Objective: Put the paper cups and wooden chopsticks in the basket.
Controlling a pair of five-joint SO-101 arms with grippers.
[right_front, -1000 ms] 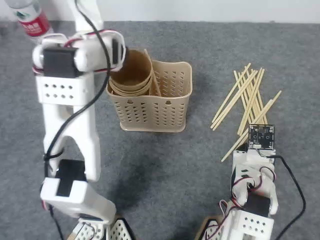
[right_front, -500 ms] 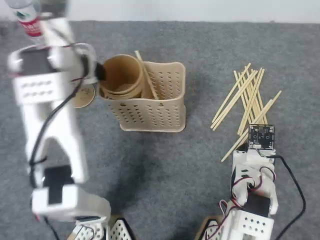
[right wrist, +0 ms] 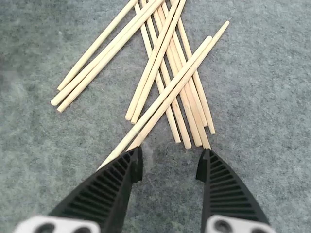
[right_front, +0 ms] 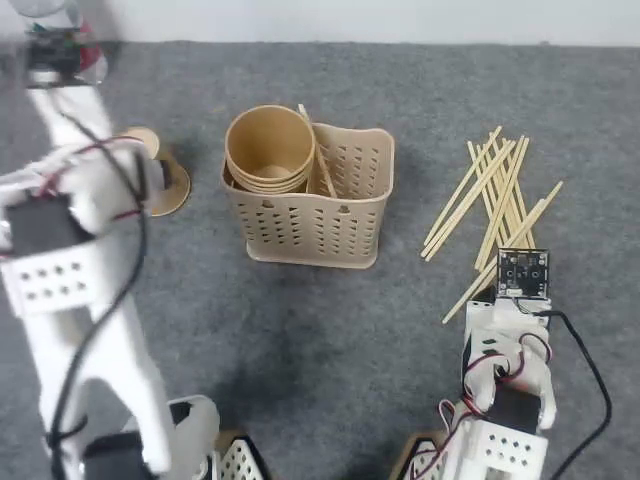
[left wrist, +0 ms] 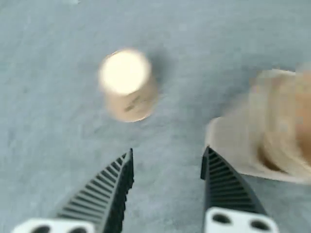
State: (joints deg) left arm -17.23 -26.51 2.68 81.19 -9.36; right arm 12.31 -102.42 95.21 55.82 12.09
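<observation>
A beige slotted basket [right_front: 330, 225] stands mid-table and holds a stack of brown paper cups [right_front: 270, 150] and a chopstick [right_front: 322, 170]. One more paper cup [right_front: 160, 182] sits on the grey mat left of the basket, its bottom towards the camera. My left gripper [left wrist: 168, 153] hangs open and empty above the mat, short of that cup [left wrist: 127, 85], with the basket [left wrist: 228, 145] to one side. Several wooden chopsticks [right_front: 495, 200] lie scattered at the right. My right gripper [right wrist: 169, 159] is open just above the near ends of those chopsticks [right wrist: 165, 82].
A plastic bottle [right_front: 58, 50] stands at the far left corner. The left arm [right_front: 70, 240] rises over the left side of the table. The right arm's base [right_front: 505, 400] sits at the near right. Bare grey mat lies in front of the basket.
The left arm let go of the cup stack in the basket and swung back to the left. The basket shifted slightly right. The right arm stayed still.
</observation>
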